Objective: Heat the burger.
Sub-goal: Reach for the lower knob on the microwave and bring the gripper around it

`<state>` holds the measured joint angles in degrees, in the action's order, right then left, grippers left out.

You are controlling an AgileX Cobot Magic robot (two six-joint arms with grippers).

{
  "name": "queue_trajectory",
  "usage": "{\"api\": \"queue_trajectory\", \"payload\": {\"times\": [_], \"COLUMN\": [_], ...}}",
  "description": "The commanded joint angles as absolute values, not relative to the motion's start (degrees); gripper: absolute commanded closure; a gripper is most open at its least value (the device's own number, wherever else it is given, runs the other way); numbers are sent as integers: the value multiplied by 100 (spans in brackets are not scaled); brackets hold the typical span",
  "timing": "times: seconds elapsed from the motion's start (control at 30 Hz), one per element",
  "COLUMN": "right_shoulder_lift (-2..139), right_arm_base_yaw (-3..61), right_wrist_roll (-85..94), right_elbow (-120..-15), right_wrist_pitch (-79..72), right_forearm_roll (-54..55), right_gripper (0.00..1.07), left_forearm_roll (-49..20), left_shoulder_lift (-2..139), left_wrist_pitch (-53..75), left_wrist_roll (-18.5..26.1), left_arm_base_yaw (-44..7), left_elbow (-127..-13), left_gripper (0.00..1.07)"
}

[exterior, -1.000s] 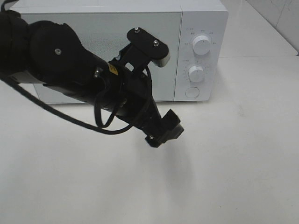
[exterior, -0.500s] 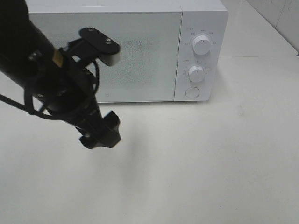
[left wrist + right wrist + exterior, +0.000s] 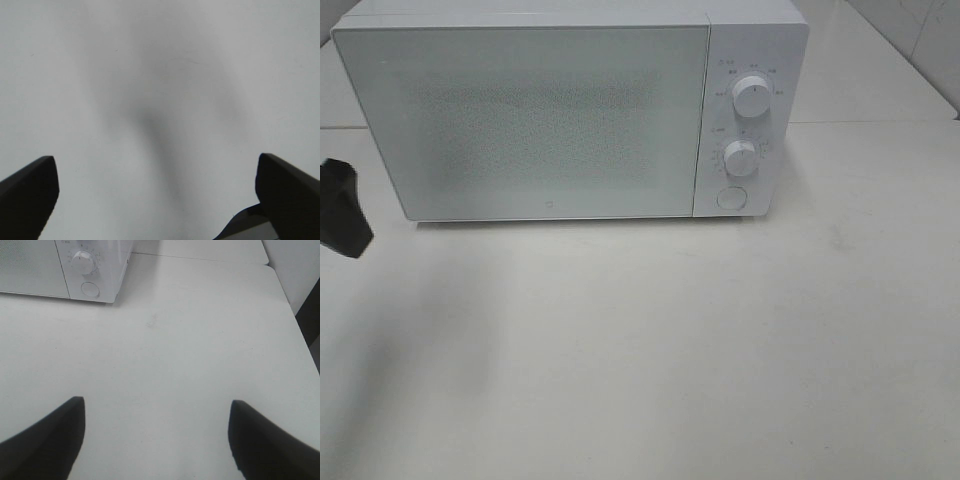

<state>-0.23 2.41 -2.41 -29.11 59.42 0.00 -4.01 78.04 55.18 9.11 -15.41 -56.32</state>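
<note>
I am facing the white microwave (image 3: 550,110), and the trouble I am expecting starts there. Its big speckled door (image 3: 520,120) is sitting shut and the burger is not showing in any of my views. I cannot tell whether it is lying behind that door or somewhere out of sight, so turning a dial now would be risking an empty run. I am holding my left gripper (image 3: 156,170) spread fully apart over bare tabletop with nothing between its fingers. My right gripper (image 3: 157,407) is likewise gaping and gripping nothing, well apart from the oven's control side. A dark bit of my left arm (image 3: 340,210) is showing at the left edge of the high view, near the door's far end. If the door is hinged there, as I am guessing, it could be swinging out into that arm. The upper dial (image 3: 752,95) is standing above the lower dial (image 3: 740,157), and the round button (image 3: 731,198) is sitting just below that, so a wide, sloppy press could be nudging the dial instead. Under all this the table (image 3: 670,380) is lying pale, smooth and matte, carrying only soft shadows. What I am taking for tiled wall (image 3: 920,30) is closing the room at the back right.
</note>
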Motion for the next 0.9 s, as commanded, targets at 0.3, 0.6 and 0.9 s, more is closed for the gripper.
{"api": "queue_trajectory", "payload": {"times": [0.3, 0.6, 0.9], "right_shoulder_lift": [-172, -172, -172], "right_arm_base_yaw": [241, 241, 241], "right_wrist_roll": [-269, -275, -275], "right_elbow": [-2899, -2899, -2899], "right_wrist_pitch": [5919, 5919, 5919], "right_forearm_roll": [0, 0, 0], "right_gripper": [31, 31, 31], "left_forearm_roll": [160, 309, 258], "left_shoulder_lift": [5959, 4406, 3117], "left_wrist_pitch": [6108, 6131, 5970], "left_wrist_roll": [155, 0, -40], "left_arm_base_yaw": [-871, -871, -871], "left_elbow": [-4790, -3575, -2876], "left_gripper": [6, 6, 6]}}
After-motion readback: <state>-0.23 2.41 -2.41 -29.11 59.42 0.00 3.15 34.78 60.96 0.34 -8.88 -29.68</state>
